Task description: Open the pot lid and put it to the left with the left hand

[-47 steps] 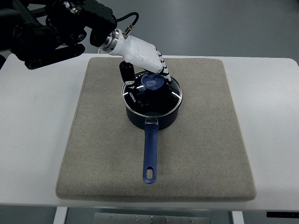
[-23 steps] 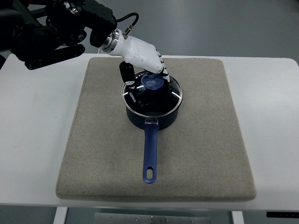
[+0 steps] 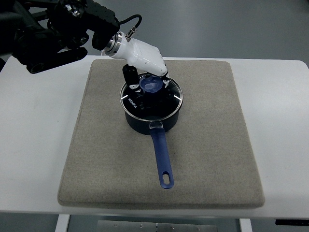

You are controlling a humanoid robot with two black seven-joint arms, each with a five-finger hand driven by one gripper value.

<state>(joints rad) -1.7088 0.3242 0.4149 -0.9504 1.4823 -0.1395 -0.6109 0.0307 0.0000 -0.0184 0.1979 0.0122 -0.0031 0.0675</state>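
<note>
Glass and dark blue enamel make up the pot lid (image 3: 152,94), which is seated on the saucepan (image 3: 150,116) at the middle of the grey felt-like mat (image 3: 212,145) on the white bench (image 3: 34,145). The rounded blue knob (image 3: 151,85) is closed on by the left robot hand (image 3: 145,72), white-shelled with dark fingers, judged a grip for lifting it leftward. The long blue handle (image 3: 162,159) is angled toward the near edge.

White hand (image 3: 145,60), black cabled arm (image 3: 53,31)
</note>
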